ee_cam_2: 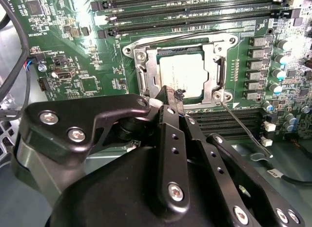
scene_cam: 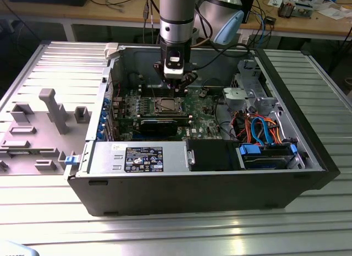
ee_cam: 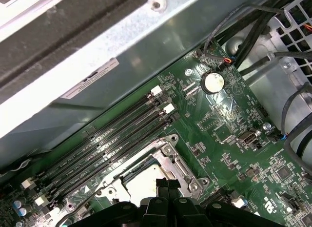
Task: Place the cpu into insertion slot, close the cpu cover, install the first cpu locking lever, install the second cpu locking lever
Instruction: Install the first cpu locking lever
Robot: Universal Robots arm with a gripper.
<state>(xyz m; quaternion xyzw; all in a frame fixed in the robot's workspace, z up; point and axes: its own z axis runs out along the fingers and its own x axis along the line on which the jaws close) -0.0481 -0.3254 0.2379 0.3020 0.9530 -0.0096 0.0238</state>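
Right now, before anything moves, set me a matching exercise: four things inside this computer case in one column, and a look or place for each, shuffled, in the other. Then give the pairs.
Column one
1. chip
2. coin battery
3. memory slots
4. gripper

Column two
A. long and black, side by side next to the metal frame
B. round and silvery, on the green board
C. square and pale grey, lying inside the metal frame
D. black, poised over the edge of the metal frame

Pairs: 1-C, 2-B, 3-A, 4-D

The cpu (ee_cam_2: 183, 74) lies in the insertion slot (ee_cam_2: 130, 50), seemingly beneath the cpu cover (ee_cam_2: 152, 73).
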